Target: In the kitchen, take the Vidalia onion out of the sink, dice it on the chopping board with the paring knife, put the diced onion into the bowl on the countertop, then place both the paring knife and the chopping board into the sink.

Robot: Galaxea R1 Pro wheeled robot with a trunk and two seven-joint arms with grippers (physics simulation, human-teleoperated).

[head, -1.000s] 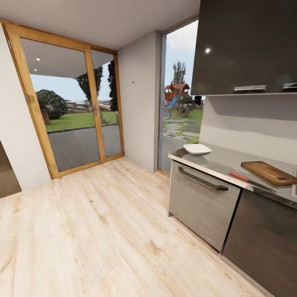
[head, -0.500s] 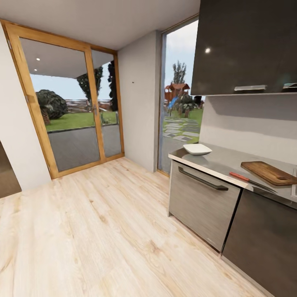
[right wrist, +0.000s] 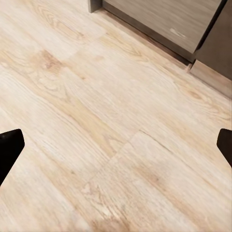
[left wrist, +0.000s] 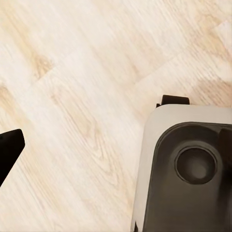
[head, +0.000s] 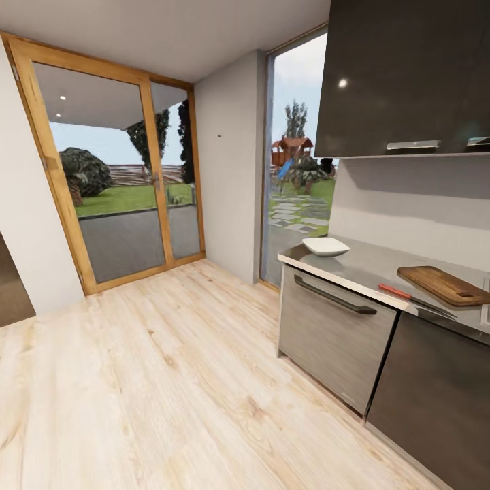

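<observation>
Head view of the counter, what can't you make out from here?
- Sink: cut off by the head view's right edge, beyond the chopping board; no onion to be seen.
- Paring knife: blade tip blends into the countertop edge.
- Bowl: inside hidden by its rim.
- Right gripper: fingertips clipped at the right wrist view's edges.

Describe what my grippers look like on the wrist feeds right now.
Little of them shows. In the right wrist view, two plain black fingertips poke in at opposite edges, tapered, without markings or cables. In the left wrist view, one similar black fingertip shows, beside a rounded light-grey and black part of the robot's body.
</observation>
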